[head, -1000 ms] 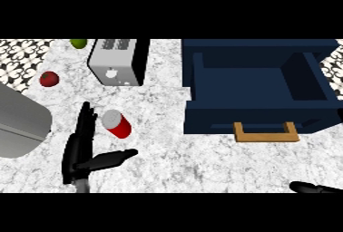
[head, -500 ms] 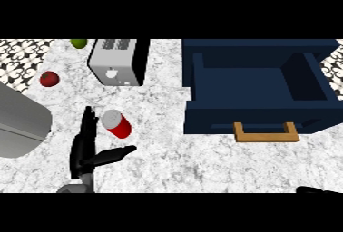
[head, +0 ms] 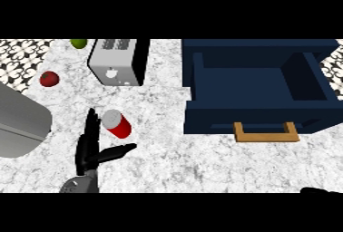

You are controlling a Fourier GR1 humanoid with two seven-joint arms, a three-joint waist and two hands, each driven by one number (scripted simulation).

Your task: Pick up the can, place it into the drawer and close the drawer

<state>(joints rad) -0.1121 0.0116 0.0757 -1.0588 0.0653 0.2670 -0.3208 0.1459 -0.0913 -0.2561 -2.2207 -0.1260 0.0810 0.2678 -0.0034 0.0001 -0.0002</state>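
Marble counter [head: 201, 163]: white with grey veins, it fills most of the head view; a patterned strip shows at the far left and far right top corners.
Can [head: 116, 123]: red with a silver top, it stands upright on the counter, left of the drawer and well apart from it.
Left hand [head: 90, 147]: black, fingers straight and pointing up along the left side of the can, thumb spread out to the right below the can. Fingers are just beside the can; I cannot tell if they touch it. They do not curl around it.
Right hand [head: 320, 190]: only a small black part shows at the lower right edge; its fingers are cut off, so its state cannot be told.
Drawer [head: 258, 118]: dark blue, pulled open, with a wooden handle [head: 265, 134] at its front. Nothing shows inside.
Toaster [head: 119, 62]: silver and black, behind the can.
Red fruit [head: 49, 79]: left of the toaster.
Green fruit [head: 79, 43]: at the top edge, partly cut off.
Grey object [head: 20, 122]: large, rounded, at the left edge, only partly in view.
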